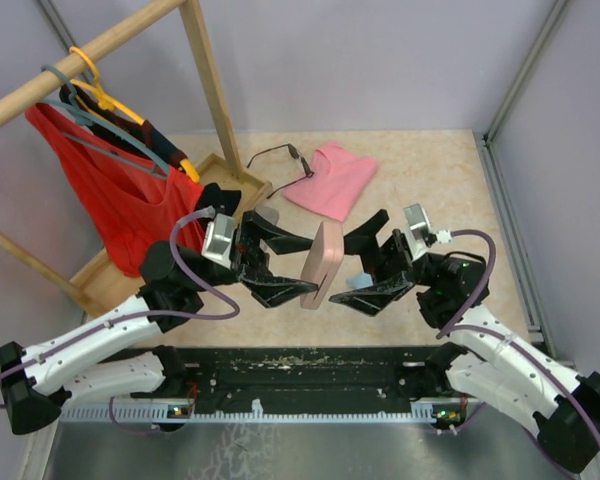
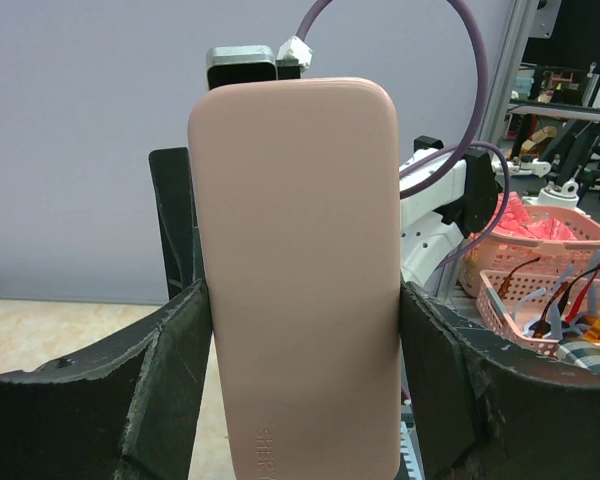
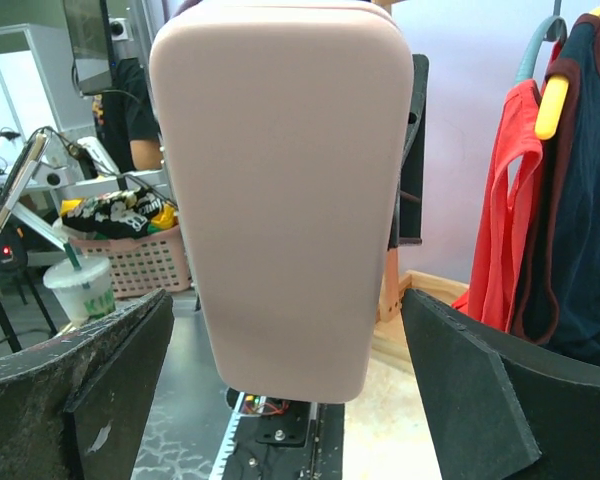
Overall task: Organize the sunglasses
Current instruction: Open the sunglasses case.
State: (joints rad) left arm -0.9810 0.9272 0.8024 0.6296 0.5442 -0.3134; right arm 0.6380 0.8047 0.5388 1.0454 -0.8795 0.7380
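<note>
- Two black fingers (image 2: 170,350) of the left gripper (image 2: 300,300) press the long sides of a pink case (image 2: 295,200). The jaws stand fairly wide because the case is broad, and they are closed on it, holding it on end in the air.
- Their pads look like rough, scuffed foam or rubber. That should bite well on the case's smooth, matte shell.
- Opposite it, the right gripper (image 3: 290,350) faces the same case with its fingers (image 3: 480,380) spread as wide as they go. There is a clear gap on each side, so it holds nothing.
- My reading is that the case is being presented upright between the arms so the free gripper can take or open it. No seam or hinge shows from either wrist view.
- The case itself is an oblong slab with rounded corners, and faint embossed lettering sits near its lower end.
- Farther back, one pair of sunglasses (image 1: 278,155) lies on the pale stone-patterned table (image 1: 430,190), well apart from both grippers. It is thin, dark and wiry, and touches or sits just beside a crumpled pink cloth (image 1: 332,178). I see more pairs in a pink basket in the background.
- At the far left, a wooden rack (image 1: 205,70) carries hangers and a limp red garment (image 1: 110,190).
</note>
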